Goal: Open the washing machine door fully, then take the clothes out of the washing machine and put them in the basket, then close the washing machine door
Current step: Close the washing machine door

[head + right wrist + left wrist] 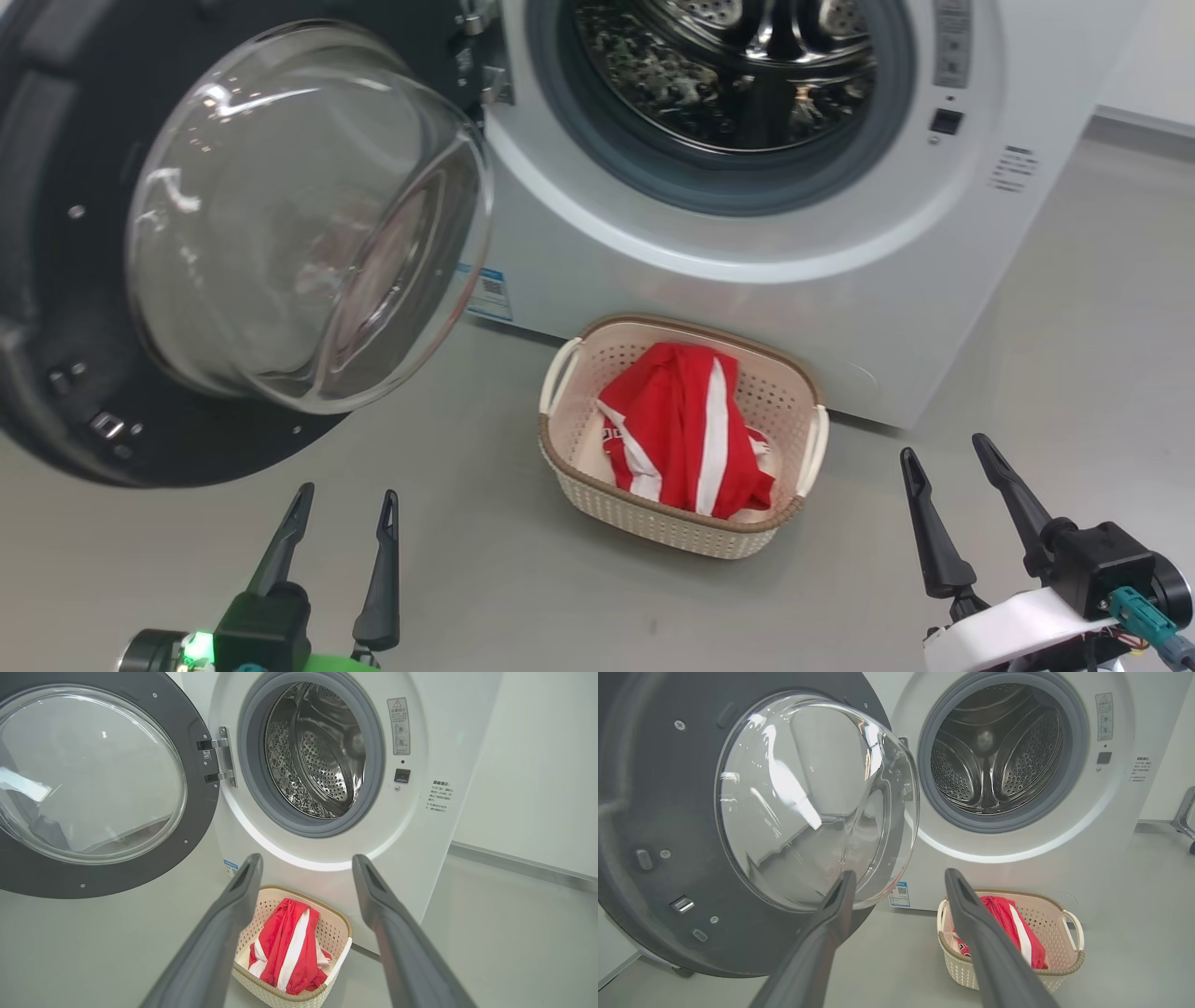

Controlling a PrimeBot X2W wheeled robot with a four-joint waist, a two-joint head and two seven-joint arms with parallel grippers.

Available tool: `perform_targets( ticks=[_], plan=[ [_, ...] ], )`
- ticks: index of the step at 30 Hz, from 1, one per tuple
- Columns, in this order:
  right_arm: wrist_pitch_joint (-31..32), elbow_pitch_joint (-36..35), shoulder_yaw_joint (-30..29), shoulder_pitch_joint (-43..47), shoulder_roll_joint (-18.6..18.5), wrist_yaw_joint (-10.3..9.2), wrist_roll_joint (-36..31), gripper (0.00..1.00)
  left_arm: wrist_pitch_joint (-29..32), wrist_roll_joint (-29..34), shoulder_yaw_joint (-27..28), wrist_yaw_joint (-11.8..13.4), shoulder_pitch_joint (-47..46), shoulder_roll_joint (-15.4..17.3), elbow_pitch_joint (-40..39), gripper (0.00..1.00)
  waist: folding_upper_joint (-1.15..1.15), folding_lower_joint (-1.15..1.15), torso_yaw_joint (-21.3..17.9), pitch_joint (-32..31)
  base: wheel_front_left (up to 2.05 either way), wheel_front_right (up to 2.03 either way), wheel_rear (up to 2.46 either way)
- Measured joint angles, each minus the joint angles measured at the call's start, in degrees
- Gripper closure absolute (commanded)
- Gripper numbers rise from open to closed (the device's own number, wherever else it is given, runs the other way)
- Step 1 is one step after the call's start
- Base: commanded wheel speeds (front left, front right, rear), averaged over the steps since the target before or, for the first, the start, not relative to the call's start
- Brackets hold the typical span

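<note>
At far left, the door (280,224) stood swung wide, and below it your left gripper (348,491) hung spread, holding nothing. Right of the door sat the washer (747,271), with the clothes (691,429) heaped in the basket (653,525) just before it. At far right your right gripper (944,446) was spread too, empty.

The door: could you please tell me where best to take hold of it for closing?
Probably the door by its black rim on the latch side, opposite the hinge, with the left claw coming from the left. The glass bowl bulges smooth and round, offering no hold.
</note>
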Motion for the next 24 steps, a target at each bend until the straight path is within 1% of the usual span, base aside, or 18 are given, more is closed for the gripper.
perform_targets(
  ticks=[7,13,18,24],
  plan=[
    [0.0,0.0,0.4,0.0,0.3,0.00,0.1,0.00,0.0,0.0,0.8,0.0,0.0,0.0,0.2,0.00,0.00,0.00,5.4,-0.4,0.00,0.00,0.00],
    [0.1,0.0,1.4,0.0,0.9,0.02,0.1,0.00,0.0,0.0,1.7,0.2,0.3,0.0,0.1,0.00,0.00,0.00,8.9,-1.0,0.00,0.00,0.00],
    [0.3,0.1,2.2,0.0,1.2,0.02,0.1,0.00,0.0,-0.2,2.7,0.2,1.5,0.0,-0.1,0.00,0.00,0.00,10.0,-1.3,0.00,0.00,0.00],
    [0.5,0.1,2.3,0.0,1.3,0.02,0.1,0.00,-0.3,-0.2,3.0,0.2,1.6,0.0,-0.5,0.00,0.00,0.00,9.9,-1.2,0.00,0.00,0.00]
  ],
)
